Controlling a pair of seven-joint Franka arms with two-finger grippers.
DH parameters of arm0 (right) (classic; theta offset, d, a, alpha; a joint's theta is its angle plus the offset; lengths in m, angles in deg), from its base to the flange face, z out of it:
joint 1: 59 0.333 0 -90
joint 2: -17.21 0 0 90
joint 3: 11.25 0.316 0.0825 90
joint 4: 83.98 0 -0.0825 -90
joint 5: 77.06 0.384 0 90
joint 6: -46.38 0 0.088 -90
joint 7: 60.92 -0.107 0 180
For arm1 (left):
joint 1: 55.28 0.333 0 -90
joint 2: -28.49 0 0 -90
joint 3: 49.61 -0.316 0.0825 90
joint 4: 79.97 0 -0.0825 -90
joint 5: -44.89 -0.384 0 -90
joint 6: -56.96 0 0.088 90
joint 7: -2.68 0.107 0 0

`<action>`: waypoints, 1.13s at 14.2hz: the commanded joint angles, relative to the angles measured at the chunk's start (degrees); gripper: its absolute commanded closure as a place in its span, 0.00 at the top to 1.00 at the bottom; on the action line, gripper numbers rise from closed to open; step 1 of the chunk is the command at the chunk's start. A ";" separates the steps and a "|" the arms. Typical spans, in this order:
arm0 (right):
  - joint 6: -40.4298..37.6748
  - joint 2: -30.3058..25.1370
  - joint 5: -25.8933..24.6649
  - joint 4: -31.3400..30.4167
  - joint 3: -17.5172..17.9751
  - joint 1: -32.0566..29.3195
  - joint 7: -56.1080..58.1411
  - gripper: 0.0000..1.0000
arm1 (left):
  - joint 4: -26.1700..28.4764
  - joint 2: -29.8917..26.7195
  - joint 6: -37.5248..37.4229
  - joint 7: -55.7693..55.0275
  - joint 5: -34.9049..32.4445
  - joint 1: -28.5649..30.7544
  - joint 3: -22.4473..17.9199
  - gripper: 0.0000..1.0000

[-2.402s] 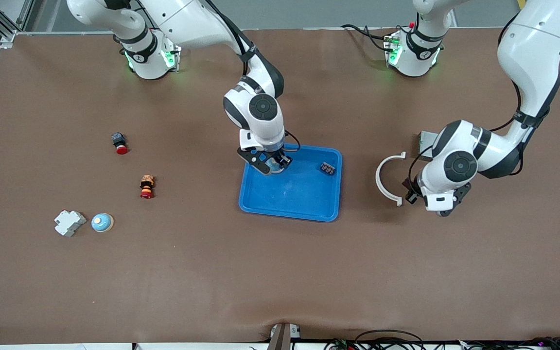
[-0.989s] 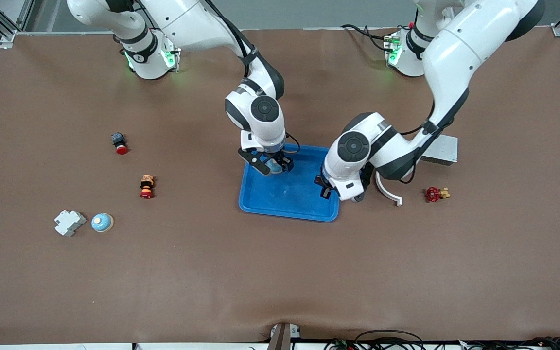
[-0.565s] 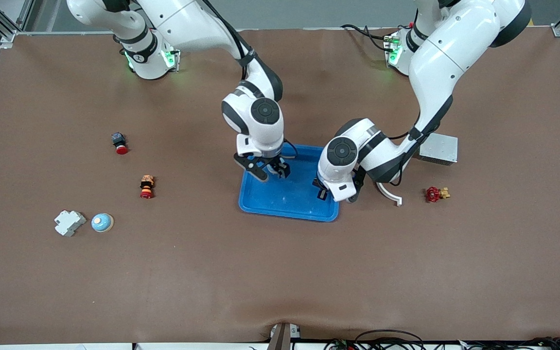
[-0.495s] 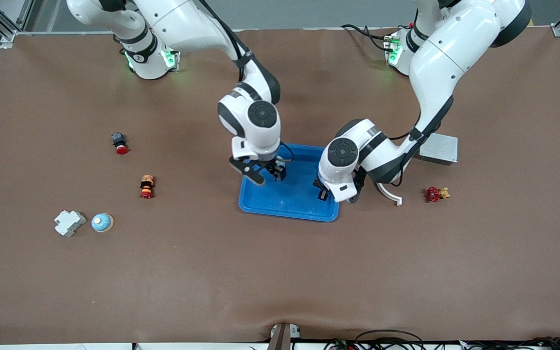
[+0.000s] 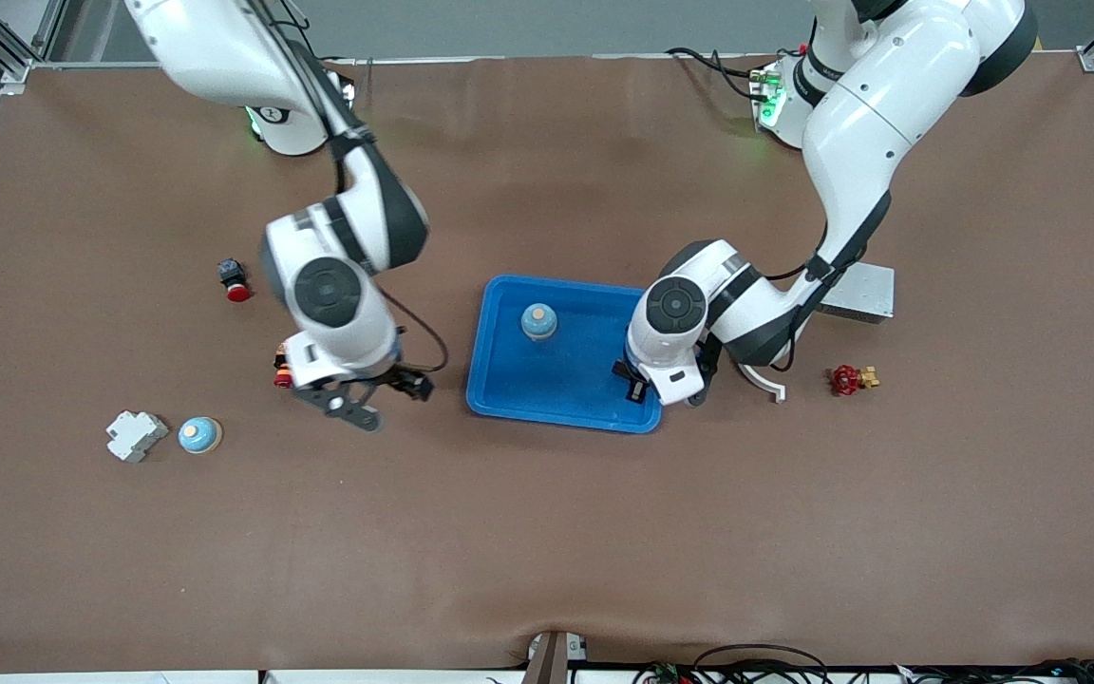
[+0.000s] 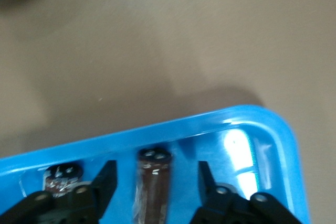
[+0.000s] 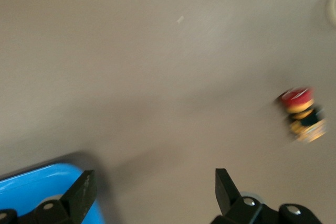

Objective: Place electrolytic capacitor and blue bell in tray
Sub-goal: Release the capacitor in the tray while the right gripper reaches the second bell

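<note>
The bright blue tray [image 5: 566, 385] lies mid-table. A blue bell [image 5: 538, 322] with a tan top stands in it. A second blue bell [image 5: 198, 435] sits on the table toward the right arm's end. My left gripper [image 5: 645, 383] is low over the tray corner at the left arm's end. In the left wrist view it [image 6: 156, 169] is open, its fingers either side of a dark brown electrolytic capacitor [image 6: 153, 187] lying in the tray [image 6: 210, 121], with gaps on both sides. Another dark capacitor [image 6: 62, 176] lies beside it. My right gripper [image 5: 378, 399] is open and empty over bare table beside the tray.
A white block [image 5: 136, 435] lies next to the table's bell. A red-capped button [image 5: 235, 280] and an orange-red button [image 5: 281, 372], also in the right wrist view [image 7: 302, 114], lie near the right arm. A white curved piece [image 5: 763, 382], a red valve [image 5: 849, 379] and a grey metal box [image 5: 858, 293] lie toward the left arm's end.
My right gripper opened, left the blue bell standing in the tray and swung away toward the right arm's end. My left arm came in from the white curved piece to the tray corner.
</note>
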 commanded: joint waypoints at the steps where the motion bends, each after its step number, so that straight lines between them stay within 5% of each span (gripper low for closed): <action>1: -2.05 -3.56 -0.67 -1.83 1.32 -7.02 11.40 1.00 | -0.51 -3.28 -2.76 1.22 -2.45 0.31 -0.20 1.00; 8: 4.00 -2.69 -0.85 -1.65 1.23 -20.74 35.32 1.00 | -12.19 -10.04 -26.12 28.51 3.34 1.10 -0.11 1.00; 16: 13.15 4.16 -0.06 -1.65 1.41 -28.66 45.18 1.00 | -12.73 -24.80 -34.77 66.14 12.58 15.41 -0.02 1.00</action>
